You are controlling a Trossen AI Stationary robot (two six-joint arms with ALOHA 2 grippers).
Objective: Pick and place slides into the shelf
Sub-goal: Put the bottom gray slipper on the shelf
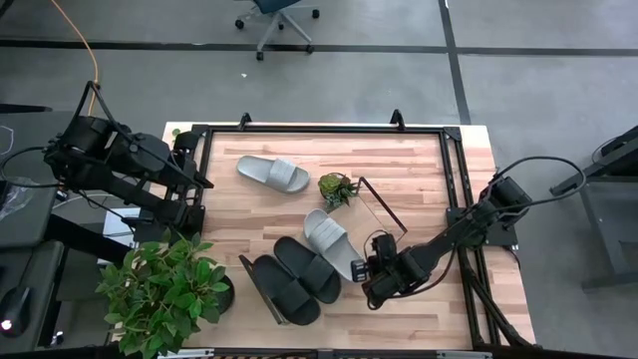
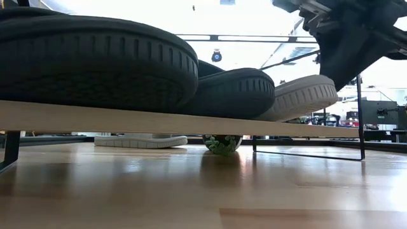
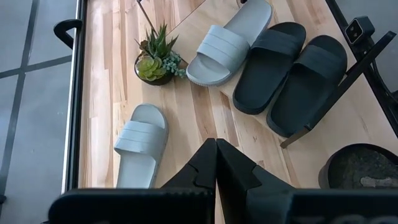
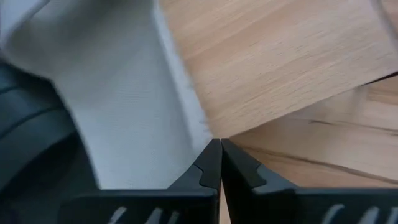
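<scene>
The shelf point(image 1: 391, 221) stands slantwise on the table, a light plank with black end frames. On the plank lie two black slides point(image 1: 289, 289) point(image 1: 314, 267) and one grey slide point(image 1: 329, 244), side by side. The second grey slide point(image 1: 272, 173) lies flat on the table toward the far edge. My right gripper point(image 4: 219, 149) is shut and low at the shelf's near side, beside the shelved grey slide point(image 4: 124, 106). My left gripper point(image 3: 216, 149) is shut, held up over the table's left edge. My right gripper has its shut fingertips point(image 4: 211, 155) right beside the sole edge point(image 4: 198, 127) of the grey slide on the shelf, at the plank's edge point(image 4: 261, 118). I cannot tell whether they touch it.
A small succulent pot point(image 1: 337, 187) stands between the shelf and the loose grey slide. A large leafy plant point(image 1: 164, 289) fills the table's near left corner. Black rails point(image 1: 454, 179) frame the tabletop. Bare wood lies along the far edge and in front of the shelf.
</scene>
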